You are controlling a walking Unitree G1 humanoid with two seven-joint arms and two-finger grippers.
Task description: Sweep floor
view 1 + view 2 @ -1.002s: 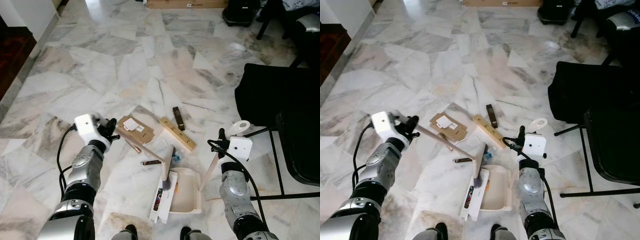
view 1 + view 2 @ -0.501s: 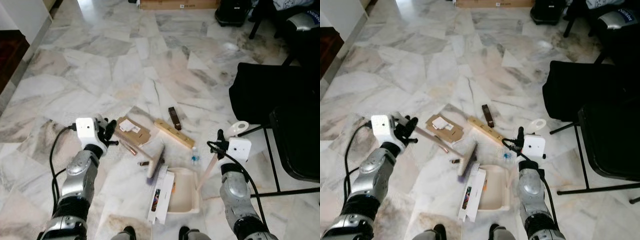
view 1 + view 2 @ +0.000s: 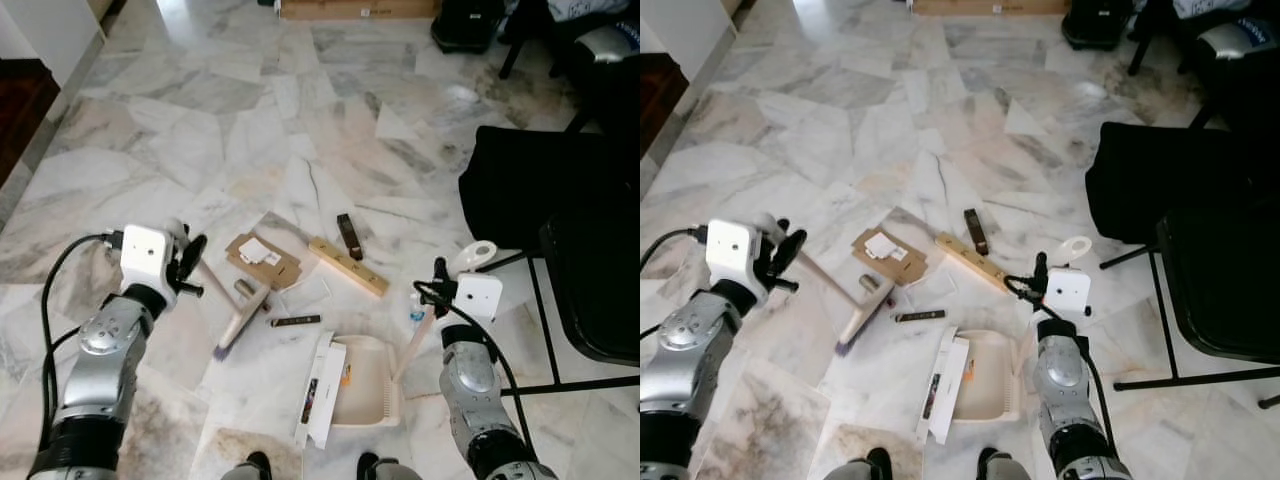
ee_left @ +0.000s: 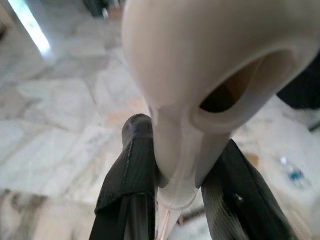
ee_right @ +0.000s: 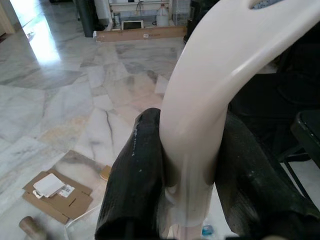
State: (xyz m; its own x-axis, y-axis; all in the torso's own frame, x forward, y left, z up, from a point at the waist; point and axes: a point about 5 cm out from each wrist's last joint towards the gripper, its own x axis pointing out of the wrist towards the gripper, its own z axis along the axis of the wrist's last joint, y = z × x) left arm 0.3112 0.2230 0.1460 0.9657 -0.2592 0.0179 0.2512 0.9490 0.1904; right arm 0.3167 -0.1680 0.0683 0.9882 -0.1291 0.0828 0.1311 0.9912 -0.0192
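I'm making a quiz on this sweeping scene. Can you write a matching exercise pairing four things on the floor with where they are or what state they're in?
Things:
1. brush
2. dustpan
3. cardboard piece
4. white box

Places or states:
A. lying by the dustpan
B. handle held in the right gripper
C. flat on the floor with a white label on top
D. handle held in the left gripper, head down on the floor

Pairs: 1-D, 2-B, 3-C, 4-A
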